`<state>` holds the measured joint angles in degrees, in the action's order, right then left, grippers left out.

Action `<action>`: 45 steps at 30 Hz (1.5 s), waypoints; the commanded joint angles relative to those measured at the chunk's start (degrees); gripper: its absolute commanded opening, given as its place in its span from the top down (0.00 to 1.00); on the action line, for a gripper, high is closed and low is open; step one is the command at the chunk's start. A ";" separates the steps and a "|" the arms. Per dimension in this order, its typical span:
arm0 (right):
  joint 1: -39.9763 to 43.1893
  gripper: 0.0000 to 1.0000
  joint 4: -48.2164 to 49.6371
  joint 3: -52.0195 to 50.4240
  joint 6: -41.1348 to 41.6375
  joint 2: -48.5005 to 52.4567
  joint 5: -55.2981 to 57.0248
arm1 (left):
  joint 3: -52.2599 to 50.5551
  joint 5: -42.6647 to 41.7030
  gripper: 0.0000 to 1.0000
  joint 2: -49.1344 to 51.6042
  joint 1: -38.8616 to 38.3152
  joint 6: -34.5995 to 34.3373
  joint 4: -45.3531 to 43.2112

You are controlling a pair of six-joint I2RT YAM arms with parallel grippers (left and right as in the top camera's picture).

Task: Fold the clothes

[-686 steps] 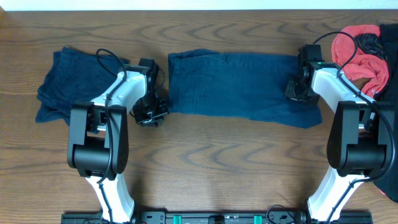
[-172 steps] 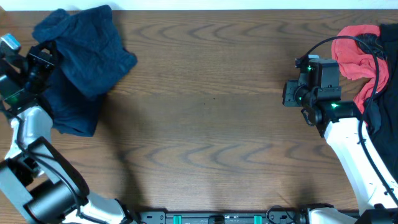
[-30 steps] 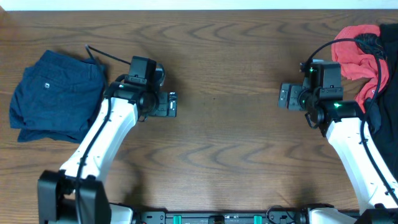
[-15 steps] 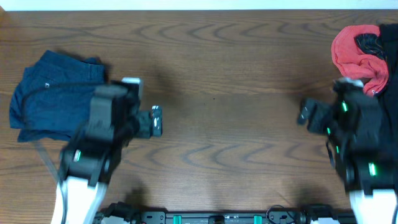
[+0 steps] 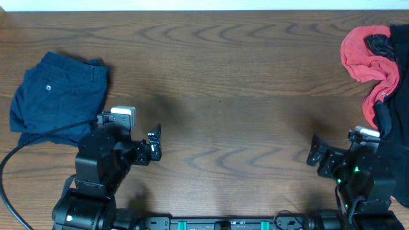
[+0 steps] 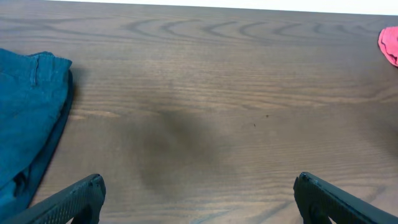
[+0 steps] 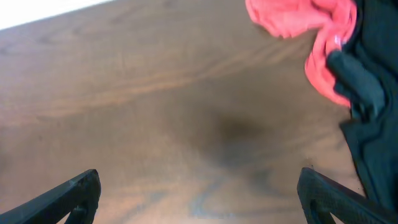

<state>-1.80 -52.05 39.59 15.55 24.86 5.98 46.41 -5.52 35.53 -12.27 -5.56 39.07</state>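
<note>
While neither arm holds anything, step: between garments; the blue shorts (image 5: pixel 61 96) lie folded by the far-left corner of the desk (image 5: pixel 223 76).
Next move: by my reckoning, a reach to the far-right corner to draw the red garment (image 5: pixel 364 48) clear of the dark garment (image 5: pixel 396 108) and spread it mid-desk.
Left gripper (image 5: pixel 155 142): near edge, left side, jaws wide, empty.
Right gripper (image 5: pixel 314 152): near edge, right side, jaws wide, empty.
</note>
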 commanded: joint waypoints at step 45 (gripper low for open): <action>0.35 0.01 45.81 -31.85 -11.63 -24.57 -1.92 | -0.17 1.07 0.02 0.44 0.02 -0.07 1.36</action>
<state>-1.80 -9.54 11.51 5.96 0.67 4.32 46.35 -5.52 35.94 -12.27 -5.56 40.45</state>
